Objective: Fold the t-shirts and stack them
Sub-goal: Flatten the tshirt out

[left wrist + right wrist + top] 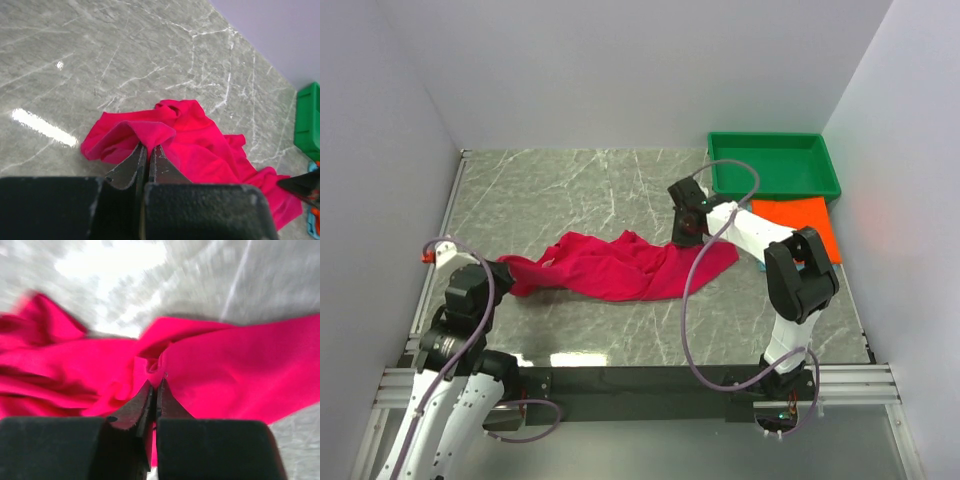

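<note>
The crimson-pink t-shirt (620, 265) lies crumpled and stretched across the middle of the table. My left gripper (503, 272) is shut on its left end; in the left wrist view the cloth (200, 145) is pinched at my gripper (148, 148). My right gripper (690, 238) is shut on its right part; in the right wrist view a fold of the pink cloth (235, 375) sits pinched at my gripper (156, 384). The orange t-shirt (800, 222) lies folded flat at the right, partly under the right arm. The teal t-shirt shows partly under the orange one.
A green plastic tray (775, 165) stands at the back right, next to the orange shirt. Its corner shows in the left wrist view (309, 120). White walls close in the marble table on three sides.
</note>
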Tool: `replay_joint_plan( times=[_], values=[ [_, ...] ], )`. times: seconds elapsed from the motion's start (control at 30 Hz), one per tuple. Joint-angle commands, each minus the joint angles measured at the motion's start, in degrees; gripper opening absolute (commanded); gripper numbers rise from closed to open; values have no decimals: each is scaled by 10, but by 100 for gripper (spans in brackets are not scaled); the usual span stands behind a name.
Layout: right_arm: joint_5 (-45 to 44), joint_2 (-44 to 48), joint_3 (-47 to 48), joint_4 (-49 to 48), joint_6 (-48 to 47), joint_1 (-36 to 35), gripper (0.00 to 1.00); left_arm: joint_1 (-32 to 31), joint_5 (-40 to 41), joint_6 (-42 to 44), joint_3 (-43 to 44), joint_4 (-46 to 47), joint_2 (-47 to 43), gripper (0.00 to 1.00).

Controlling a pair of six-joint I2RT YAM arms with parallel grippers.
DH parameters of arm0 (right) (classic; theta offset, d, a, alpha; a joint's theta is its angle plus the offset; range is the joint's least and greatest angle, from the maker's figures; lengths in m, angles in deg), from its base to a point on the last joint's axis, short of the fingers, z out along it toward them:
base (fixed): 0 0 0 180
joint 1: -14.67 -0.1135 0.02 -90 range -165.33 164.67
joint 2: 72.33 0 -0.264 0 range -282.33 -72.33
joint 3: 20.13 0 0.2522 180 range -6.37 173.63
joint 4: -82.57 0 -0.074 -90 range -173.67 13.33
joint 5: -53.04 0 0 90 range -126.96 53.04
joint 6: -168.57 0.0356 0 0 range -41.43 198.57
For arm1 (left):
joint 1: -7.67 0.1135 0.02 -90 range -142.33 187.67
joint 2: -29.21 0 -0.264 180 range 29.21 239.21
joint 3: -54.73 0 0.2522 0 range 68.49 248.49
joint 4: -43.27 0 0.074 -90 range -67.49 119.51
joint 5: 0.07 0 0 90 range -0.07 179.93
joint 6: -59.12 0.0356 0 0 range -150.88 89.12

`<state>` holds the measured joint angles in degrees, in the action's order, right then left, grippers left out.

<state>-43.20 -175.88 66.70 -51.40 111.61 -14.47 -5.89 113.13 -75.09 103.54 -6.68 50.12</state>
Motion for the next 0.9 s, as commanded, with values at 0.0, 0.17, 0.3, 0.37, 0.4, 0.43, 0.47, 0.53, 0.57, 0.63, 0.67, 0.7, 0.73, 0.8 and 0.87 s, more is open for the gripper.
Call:
replay_joint_plan(
  times=[0.0,0.17,0.3,0.37,0.4,0.43,0.47,0.53,0.57,0.63,0.67,0.7,0.73,0.8,0.87],
  values=[
    [-11,28,95,-5,-20,20,0,2,22,33,19,80,47,1],
    [95,139,121,-84,-42,78,0,3,86,93,128,153,140,1],
    [176,235,21,-166,-18,168,6,5,95,113,194,157,179,1],
    [192,279,-67,-192,-8,191,6,5,84,104,182,153,171,1],
    [189,292,-96,-193,-6,201,6,5,69,91,172,145,154,1],
    [184,304,-128,-192,-1,218,10,5,62,82,147,140,143,1],
    [169,325,-191,-192,7,226,17,5,55,66,131,135,131,1],
    [163,340,-251,-184,31,248,33,5,33,47,78,120,90,1],
    [157,352,-299,-177,35,253,39,5,21,31,59,117,77,1],
    [113,364,-335,-156,43,254,51,5,-11,18,10,107,39,1],
    [101,380,-363,-151,46,254,55,5,-21,13,-2,104,28,1],
    [86,389,-373,-145,48,254,57,5,-31,10,-12,101,12,1],
    [82,398,-380,-141,47,254,61,5,-39,8,-24,95,5,1],
    [80,413,-383,-141,40,251,63,5,-38,9,-31,82,-10,1],
    [76,406,-360,-141,30,240,64,5,-26,10,-35,71,-17,1]
  ],
)
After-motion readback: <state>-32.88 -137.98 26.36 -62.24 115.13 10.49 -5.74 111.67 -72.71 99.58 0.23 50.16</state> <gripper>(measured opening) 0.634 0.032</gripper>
